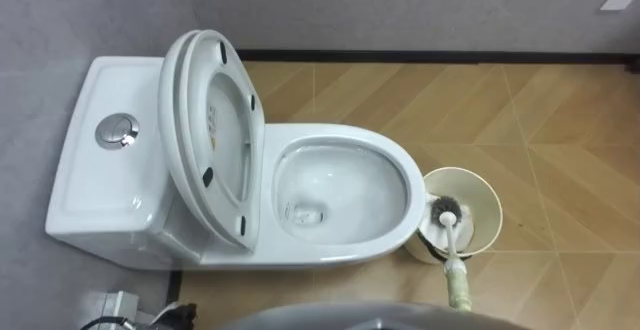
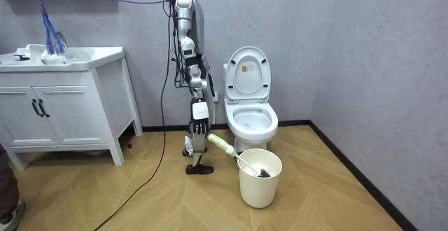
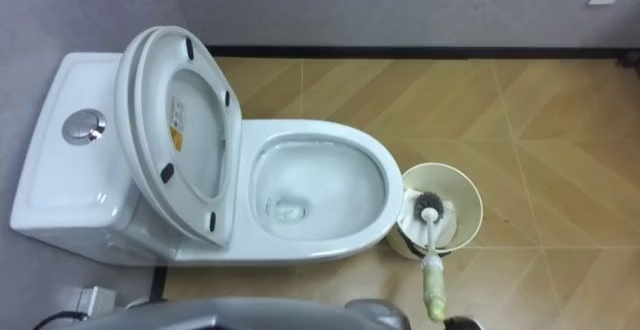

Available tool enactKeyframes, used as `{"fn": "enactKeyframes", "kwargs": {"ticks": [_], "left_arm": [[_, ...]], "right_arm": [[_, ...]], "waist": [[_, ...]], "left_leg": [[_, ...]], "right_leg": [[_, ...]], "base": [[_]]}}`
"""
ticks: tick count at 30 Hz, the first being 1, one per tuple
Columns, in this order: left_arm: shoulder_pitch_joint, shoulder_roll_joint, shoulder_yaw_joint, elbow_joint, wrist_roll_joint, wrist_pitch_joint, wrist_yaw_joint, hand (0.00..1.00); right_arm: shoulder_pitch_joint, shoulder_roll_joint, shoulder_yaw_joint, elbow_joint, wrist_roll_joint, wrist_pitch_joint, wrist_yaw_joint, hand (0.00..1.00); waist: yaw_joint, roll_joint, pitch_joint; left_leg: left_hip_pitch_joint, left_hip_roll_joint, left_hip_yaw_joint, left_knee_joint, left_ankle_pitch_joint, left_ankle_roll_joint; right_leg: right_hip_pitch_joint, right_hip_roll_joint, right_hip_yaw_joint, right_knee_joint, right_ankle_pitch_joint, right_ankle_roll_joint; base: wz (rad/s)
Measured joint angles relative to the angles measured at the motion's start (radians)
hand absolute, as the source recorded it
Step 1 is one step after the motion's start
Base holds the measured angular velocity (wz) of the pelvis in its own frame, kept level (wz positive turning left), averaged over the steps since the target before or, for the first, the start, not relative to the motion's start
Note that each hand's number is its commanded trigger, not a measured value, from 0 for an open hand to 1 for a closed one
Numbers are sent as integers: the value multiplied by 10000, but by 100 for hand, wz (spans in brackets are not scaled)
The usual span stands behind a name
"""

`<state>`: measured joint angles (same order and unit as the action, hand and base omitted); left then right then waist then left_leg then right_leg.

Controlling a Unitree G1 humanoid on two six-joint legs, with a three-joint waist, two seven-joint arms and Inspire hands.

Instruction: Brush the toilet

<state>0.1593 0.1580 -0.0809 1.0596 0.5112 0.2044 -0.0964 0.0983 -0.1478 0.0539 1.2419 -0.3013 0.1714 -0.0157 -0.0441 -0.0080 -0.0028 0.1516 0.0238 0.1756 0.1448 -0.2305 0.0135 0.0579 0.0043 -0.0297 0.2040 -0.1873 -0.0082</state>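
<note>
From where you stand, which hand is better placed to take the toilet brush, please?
Right: the brush stands in the bucket on the robot's right, its handle leaning that way, and the right hand hangs close beside it.

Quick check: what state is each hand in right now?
Left hand: cannot be told.
Right hand: cannot be told; it hangs close to the handle end of the toilet brush.

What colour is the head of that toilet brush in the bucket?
The brush head is black, clearest in the left eye view.
</note>
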Motion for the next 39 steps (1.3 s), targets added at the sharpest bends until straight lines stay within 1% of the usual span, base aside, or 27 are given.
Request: {"fn": "enactKeyframes", "kwargs": {"ticks": [2, 4, 7, 10, 15, 19, 21, 23, 24, 26, 28, 30, 31, 33, 34, 36, 37, 39], "left_arm": [[161, -36, 0, -2, -17, -2, 78, 0], [274, -50, 0, -4, -78, -7, 161, 0], [288, -66, 36, -7, -114, -13, 409, 0], [357, -122, 347, 20, -304, -24, 687, 0], [552, -179, 797, 20, -298, -61, 961, 0], [760, -207, 772, 17, -474, -71, 1089, 0], [763, -210, 782, 22, -500, -121, 1098, 0], [767, -210, 789, 5, -500, -256, 1115, 0], [767, -210, 789, 3, -503, -294, 1123, 0], [752, -211, 788, 2, -504, -441, 1161, 0], [734, -211, 789, 1, -504, -530, 1175, 0], [735, -218, 788, -1, -575, -573, 1251, 0], [735, -216, 789, -29, -716, -584, 1269, 0], [732, -214, 793, -88, -877, -590, 1269, 0], [695, -213, 802, -105, -879, -618, 1279, 0], [629, -213, 802, -110, -890, -679, 1301, 0], [616, -212, 822, -110, -950, -765, 1309, 0], [614, -215, 958, -168, -1143, -842, 1310, 0]], "right_arm": [[21, 0, 0, 3, 0, -78, -85, 0], [52, -2, 6, 5, 283, -91, -189, 0], [-17, -3, -51, 4, 749, -128, -360, 0], [-1, -2, -299, 32, 1145, -278, -620, 0], [12, -5, -619, 46, 1859, -323, -1266, 0], [15, 7, -882, 0, 2715, -540, -1995, 0], [0, 9, -1019, -37, 3103, -727, -2272, 0], [4, 9, -1268, -273, 3273, -1011, -2637, 0], [2, 8, -1276, -353, 3324, -1103, -2731, 0], [-70, 8, -1271, -458, 3370, -1414, -3038, 0], [-99, 9, -1269, -459, 3403, -1555, -3216, 0], [-107, 12, -1252, -478, 3418, -1623, -3376, 0], [-95, 12, -1249, -584, 3418, -1623, -3473, 0], [-93, 11, -1248, -777, 3428, -1647, -3572, 0], [-99, 11, -1248, -808, 3451, -1726, -3623, 0], [-99, 11, -1247, -814, 3474, -1774, -3687, 0], [-119, 11, -1251, -814, 3473, -1800, -3714, 0], [-162, 11, -1255, -812, 3469, -1849, -3773, 0]], "waist": [[-12, -18, 13], [-14, -52, 48], [0, -25, 47], [-3, -16, 59], [34, -19, 60], [107, -27, 66], [186, -26, 66], [222, -16, 64], [223, -14, 64], [227, -20, 61], [241, -27, 59], [259, -32, 57], [261, -64, 36], [258, -69, 23], [256, -74, 18], [262, -78, 17], [280, -71, 15], [276, -72, 18]], "left_leg": [[128, -10, -75, 28, 1, 0], [204, -24, -146, 60, 0, 0], [187, -21, -168, 70, 0, 0], [174, -24, -277, 66, 0, -1], [173, -18, -413, 63, 0, -1], [137, -13, -439, 48, -4, -3], [138, -5, -448, 3, -11, -10], [135, -3, -442, 1, -11, -10], [133, -3, -443, 1, -11, -10], [132, -2, -446, 3, -11, -10], [131, -4, -451, 3, -10, -10], [118, -5, -449, 14, -10, -10], [80, -5, -448, 34, -10, -10], [19, -8, -450, 61, -10, -10], [-11, -7, -459, 75, -10, -11], [-20, -6, -481, 75, -10, -11], [-18, -6, -483, 76, -9, -11], [-26, -6, -485, 78, -9, -11]], "right_leg": [[175, -19, -35, -38, 4, 6], [323, -28, -38, -193, 3, 7], [314, -31, -77, -199, -2, 16], [337, -49, -265, -219, -2, 15], [338, -24, -268, -231, -4, 12], [324, -25, -292, -208, -4, 13], [317, -12, -296, -205, 1, 12], [319, -7, -301, -204, 10, 11], [320, -6, -302, -205, 11, 11], [338, -6, -325, -204, 13, 9], [414, -11, -388, -210, 18, 8], [425, -16, -403, -217, 19, 8], [404, -19, -410, -222, 19, 8], [384, -23, -432, -271, 19, 7], [398, -24, -473, -343, 38, 5], [402, -28, -515, -359, 38, 5], [400, -30, -519, -366, 38, 5], [356, -38, -527, -375, 37, 4]], "base": [[4], [4], [6], [10], [5], [1], [0], [0], [0], [0], [4], [0], [0], [2], [6], [5], [0], [0]]}}
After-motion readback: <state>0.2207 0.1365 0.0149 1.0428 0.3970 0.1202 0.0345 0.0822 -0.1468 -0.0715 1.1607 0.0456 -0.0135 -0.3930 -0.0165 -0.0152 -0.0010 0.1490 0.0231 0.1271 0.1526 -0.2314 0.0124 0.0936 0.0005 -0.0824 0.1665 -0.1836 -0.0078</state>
